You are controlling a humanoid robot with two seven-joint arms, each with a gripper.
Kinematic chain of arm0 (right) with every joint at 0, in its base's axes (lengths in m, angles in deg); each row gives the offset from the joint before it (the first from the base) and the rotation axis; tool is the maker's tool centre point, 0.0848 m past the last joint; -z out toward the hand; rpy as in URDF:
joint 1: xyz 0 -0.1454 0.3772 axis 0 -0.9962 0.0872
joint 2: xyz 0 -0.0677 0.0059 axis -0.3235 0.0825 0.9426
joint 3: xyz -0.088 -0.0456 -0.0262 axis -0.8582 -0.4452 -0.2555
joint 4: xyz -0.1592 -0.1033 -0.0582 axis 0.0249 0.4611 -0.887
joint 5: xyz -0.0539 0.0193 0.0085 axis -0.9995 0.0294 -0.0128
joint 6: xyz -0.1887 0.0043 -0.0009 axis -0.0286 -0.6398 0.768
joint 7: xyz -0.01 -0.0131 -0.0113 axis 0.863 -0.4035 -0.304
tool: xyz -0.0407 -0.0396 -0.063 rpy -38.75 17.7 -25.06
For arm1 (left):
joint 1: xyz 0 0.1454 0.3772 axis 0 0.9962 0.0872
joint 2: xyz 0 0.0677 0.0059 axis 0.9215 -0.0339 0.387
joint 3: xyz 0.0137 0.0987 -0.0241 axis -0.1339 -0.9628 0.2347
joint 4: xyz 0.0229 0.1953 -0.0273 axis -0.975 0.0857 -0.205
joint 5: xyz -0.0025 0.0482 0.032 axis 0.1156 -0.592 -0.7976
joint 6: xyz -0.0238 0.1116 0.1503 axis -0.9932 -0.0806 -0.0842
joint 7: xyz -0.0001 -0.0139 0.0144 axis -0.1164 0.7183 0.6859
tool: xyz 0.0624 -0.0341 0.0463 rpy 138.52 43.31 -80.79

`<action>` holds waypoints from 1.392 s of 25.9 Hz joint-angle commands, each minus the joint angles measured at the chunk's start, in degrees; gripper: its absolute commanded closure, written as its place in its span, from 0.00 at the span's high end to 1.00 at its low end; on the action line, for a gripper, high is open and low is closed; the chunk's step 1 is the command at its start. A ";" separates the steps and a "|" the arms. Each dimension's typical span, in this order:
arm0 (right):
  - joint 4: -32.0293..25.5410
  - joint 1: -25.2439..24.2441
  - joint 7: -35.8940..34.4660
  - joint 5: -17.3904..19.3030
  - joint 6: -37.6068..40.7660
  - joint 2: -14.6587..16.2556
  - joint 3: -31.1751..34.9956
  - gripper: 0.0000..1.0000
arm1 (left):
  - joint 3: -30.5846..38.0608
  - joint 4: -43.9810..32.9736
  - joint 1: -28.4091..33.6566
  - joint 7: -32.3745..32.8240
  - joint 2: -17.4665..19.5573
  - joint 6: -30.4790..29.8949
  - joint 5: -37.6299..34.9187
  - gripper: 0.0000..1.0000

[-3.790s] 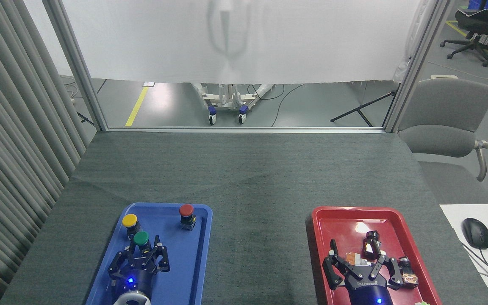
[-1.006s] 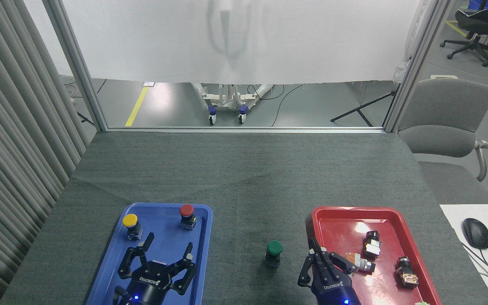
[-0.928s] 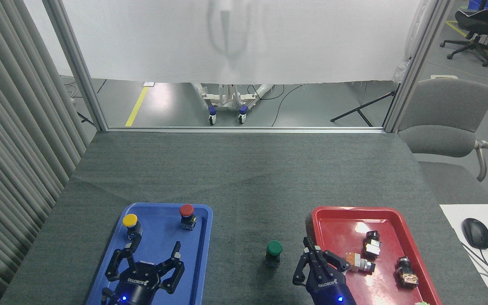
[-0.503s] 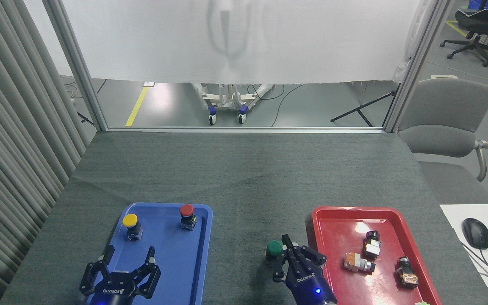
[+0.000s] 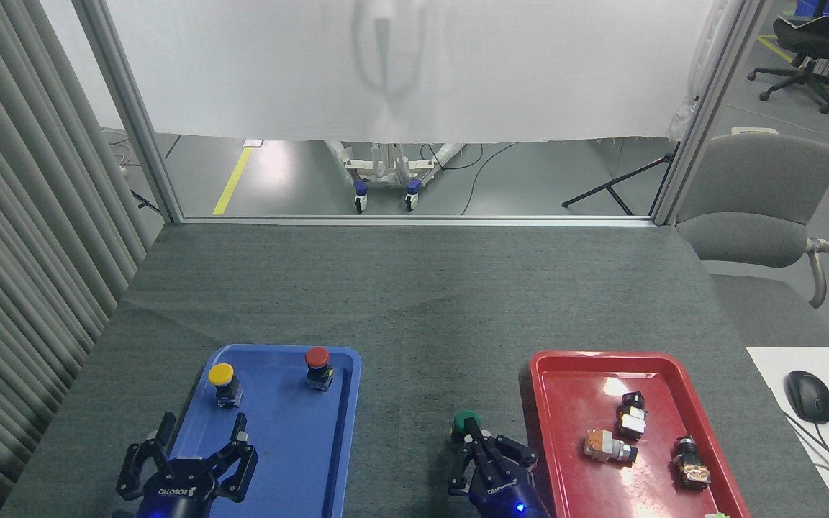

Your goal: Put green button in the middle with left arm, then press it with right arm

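Right hand (image 5: 473, 434) on the green button (image 5: 466, 420)

Button stands on bare desk cloth (image 5: 414, 316) between blue tray (image 5: 335, 446) and red tray (image 5: 538, 403); right fingers pinched narrow at its cap. Left hand (image 5: 202, 439) spread wide.

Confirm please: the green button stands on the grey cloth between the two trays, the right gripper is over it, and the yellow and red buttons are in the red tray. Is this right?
Not quite. The head view shows the yellow button and red button in the blue tray, not the red tray. The rest holds: the green button stands on the grey cloth between the trays, with the right gripper over it.
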 commanded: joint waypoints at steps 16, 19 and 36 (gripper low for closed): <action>-3.84 -0.09 -1.08 1.87 -0.25 0.24 0.94 0.00 | 1.10 -0.18 -0.16 0.89 0.76 1.37 0.57 1.00; -5.07 -0.44 -1.17 3.01 -0.25 0.33 4.27 0.10 | 2.33 0.08 0.10 0.71 0.76 1.02 0.75 1.00; -12.02 -7.83 -7.85 3.10 0.10 4.02 15.96 1.00 | 2.42 0.79 -0.60 0.80 0.76 0.94 1.01 1.00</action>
